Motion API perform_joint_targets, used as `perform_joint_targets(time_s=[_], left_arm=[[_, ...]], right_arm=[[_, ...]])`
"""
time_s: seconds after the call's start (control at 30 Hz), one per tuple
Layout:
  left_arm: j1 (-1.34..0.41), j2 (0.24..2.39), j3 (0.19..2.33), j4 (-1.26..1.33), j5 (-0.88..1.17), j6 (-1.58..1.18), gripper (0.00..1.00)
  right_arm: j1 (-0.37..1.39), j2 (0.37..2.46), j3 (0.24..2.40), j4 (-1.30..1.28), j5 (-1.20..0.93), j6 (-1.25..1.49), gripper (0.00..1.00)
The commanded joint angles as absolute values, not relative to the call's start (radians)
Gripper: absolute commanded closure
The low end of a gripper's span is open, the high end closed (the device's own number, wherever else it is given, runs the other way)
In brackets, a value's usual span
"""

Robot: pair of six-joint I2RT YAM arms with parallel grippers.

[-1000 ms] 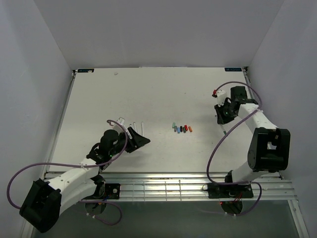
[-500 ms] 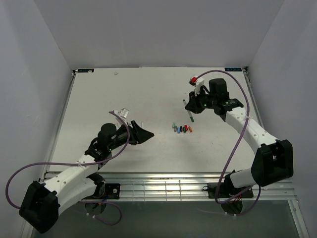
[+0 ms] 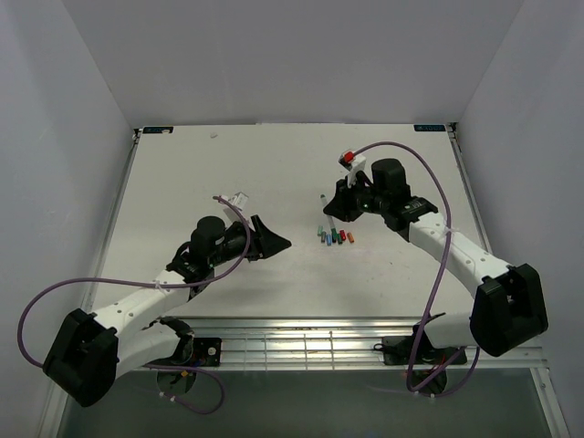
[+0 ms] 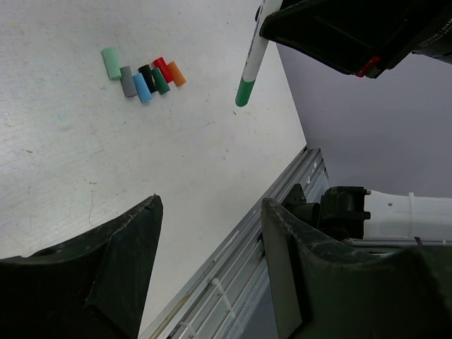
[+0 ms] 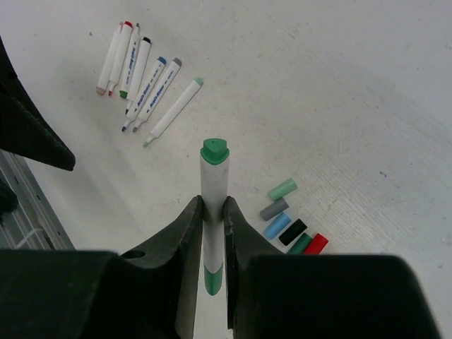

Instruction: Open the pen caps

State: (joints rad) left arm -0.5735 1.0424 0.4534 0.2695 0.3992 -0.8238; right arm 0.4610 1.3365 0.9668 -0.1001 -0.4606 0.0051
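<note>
Swinging in from the counter's (image 3: pixel 182 173) right edge, our right hand (image 5: pixel 212 212) clamps a white pen (image 5: pixel 212 187) above the row of pulled caps (image 4: pixel 145 74), its green cap (image 4: pixel 245 92) now aimed to the front, our left hand (image 4: pixel 212 205) spread apart and edging closer to pull it.

The table (image 3: pixel 228 173) is matt white, faintly scuffed and speckled. The pen caps (image 4: pixel 145 76) look like smooth coloured plastic, as does the white pen (image 5: pixel 212 176). The left end effector (image 4: pixel 210 212) and right end effector (image 5: pixel 212 212) are matt black, slightly grainy plastic. At 6 o'clock run ribbed grey metal rails (image 3: pixel 310 342).
</note>
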Motion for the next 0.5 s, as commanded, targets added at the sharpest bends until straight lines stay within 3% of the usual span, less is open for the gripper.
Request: perform_joint_targets(time_s=[0.0,0.13,0.3,0.47], left_arm=[[-0.578,1.035,0.483,0.282,0.396,-0.801,0.32],[-0.587,1.074,0.502,0.293,0.423,-0.788,0.32],[-0.635,1.132,0.522,0.388,0.456,-0.776,0.32],[-0.664,1.189,0.529,0.468,0.433,-0.779,0.32]], right_arm=[[0.468,1.356,1.005,-0.096,-0.353,0.180,0.92],[0.471,1.402,1.089,-0.201,-0.417,0.207,0.92],[0.477,1.290,0.881,0.157,-0.457,0.452,0.92],[0.503,1.284,0.782,0.328,-0.480,0.782,0.92]])
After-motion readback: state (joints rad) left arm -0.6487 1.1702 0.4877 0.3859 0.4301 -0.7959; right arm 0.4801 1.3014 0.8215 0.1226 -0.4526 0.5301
